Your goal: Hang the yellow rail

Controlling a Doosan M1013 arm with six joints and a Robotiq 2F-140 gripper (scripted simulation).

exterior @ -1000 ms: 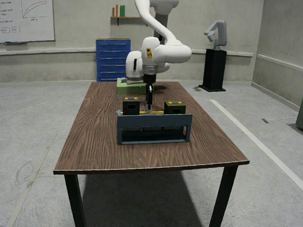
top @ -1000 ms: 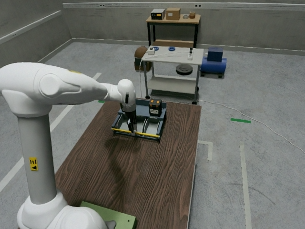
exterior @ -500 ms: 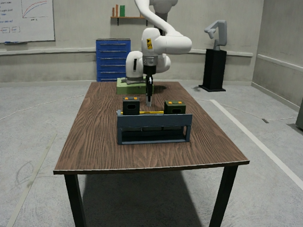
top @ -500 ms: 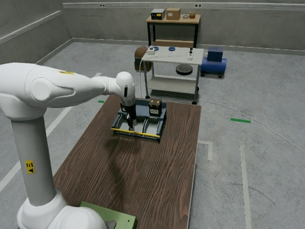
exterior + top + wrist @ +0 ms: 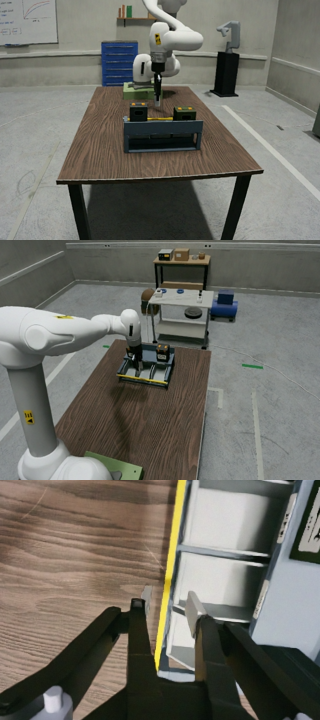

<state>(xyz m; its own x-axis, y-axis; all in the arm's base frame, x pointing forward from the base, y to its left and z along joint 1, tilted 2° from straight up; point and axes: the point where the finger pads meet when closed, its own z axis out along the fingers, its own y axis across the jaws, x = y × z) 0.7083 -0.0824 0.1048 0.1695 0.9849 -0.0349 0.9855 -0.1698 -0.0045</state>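
My tool (image 5: 170,605) stood partly open with nothing between its fingers, raised above the bin rack (image 5: 169,369) on the counter (image 5: 129,420). The yellow rail (image 5: 142,378) lay along the front edge of that rack, running nearly its whole width. In the wrist view the yellow rail (image 5: 170,575) passed below the gap between my fingers, one pad (image 5: 146,596) over the counter side of it and the other pad (image 5: 194,614) over the rack's compartments. Neither pad touched it. From the exterior view my tool (image 5: 157,102) hung clear above the rail (image 5: 155,119), between the two dark boxes (image 5: 138,111) on the rack. I could not tell how its ends met the hook plates.
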